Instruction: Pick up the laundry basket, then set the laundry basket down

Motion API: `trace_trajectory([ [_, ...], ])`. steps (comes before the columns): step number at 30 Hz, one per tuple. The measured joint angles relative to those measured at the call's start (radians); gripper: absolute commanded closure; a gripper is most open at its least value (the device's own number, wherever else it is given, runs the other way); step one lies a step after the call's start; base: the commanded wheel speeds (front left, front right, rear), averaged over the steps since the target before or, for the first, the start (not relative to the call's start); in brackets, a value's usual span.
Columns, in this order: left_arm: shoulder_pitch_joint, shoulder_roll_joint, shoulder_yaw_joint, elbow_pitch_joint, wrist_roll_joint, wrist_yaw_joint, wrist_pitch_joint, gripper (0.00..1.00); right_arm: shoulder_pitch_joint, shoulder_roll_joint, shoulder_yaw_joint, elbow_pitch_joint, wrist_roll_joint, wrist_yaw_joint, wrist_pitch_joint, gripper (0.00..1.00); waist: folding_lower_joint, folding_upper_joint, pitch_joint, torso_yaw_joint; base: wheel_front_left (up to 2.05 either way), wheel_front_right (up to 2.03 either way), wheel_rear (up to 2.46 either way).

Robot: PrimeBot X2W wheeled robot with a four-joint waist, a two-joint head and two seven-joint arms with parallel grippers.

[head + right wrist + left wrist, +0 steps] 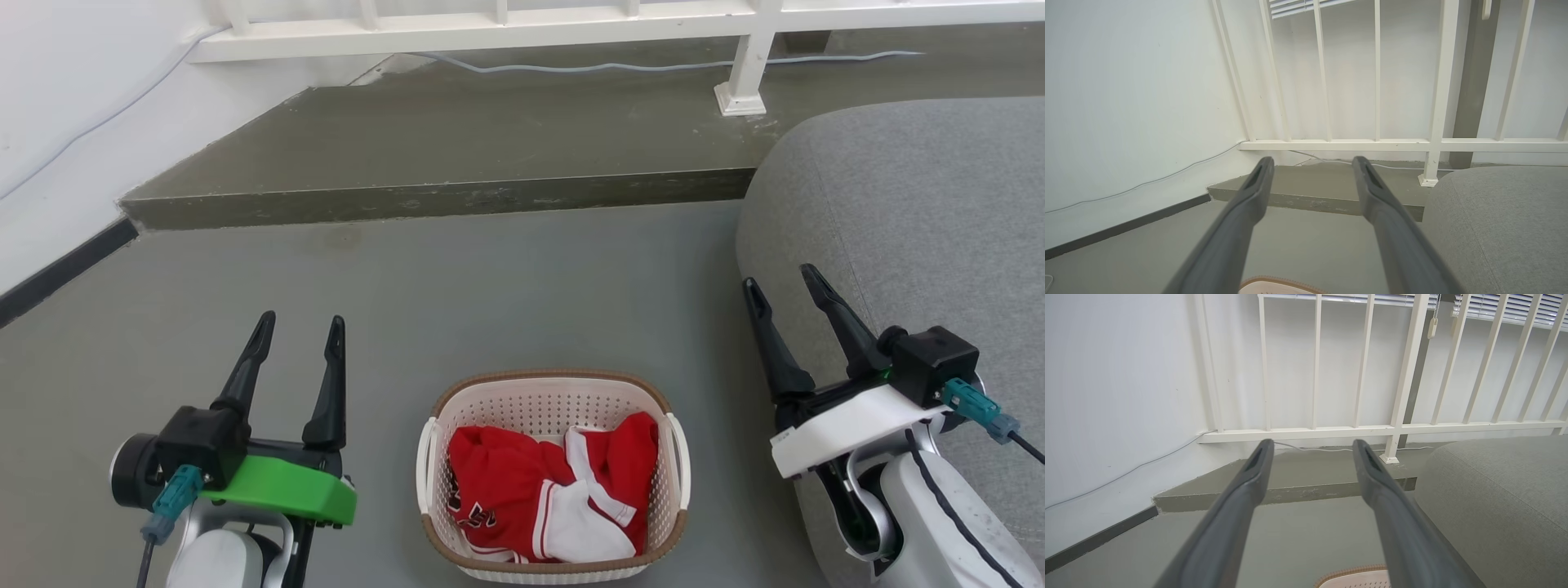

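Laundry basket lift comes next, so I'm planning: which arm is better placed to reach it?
Left, marginally. The left gripper sits closer beside the laundry basket over bare floor; the right gripper stands farther forward by the grey upholstered seat. Both are open.

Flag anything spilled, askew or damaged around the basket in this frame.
Nothing stands out. The laundry basket sits upright on the floor between the open left gripper and right gripper, untouched; the red-and-white garment lies wholly inside it.
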Motion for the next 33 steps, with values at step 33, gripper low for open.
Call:
trace_trajectory([
  [33, -0.023, -0.002, 0.006, 0.003, -0.003, -0.002, 0.000, 0.00, 0.000, 0.042, -0.061, 0.030, -0.003, -0.007, -0.001, 0.00, 0.0000, 0.0000, 0.142, -0.042, 0.00, 0.00, 0.00],
])
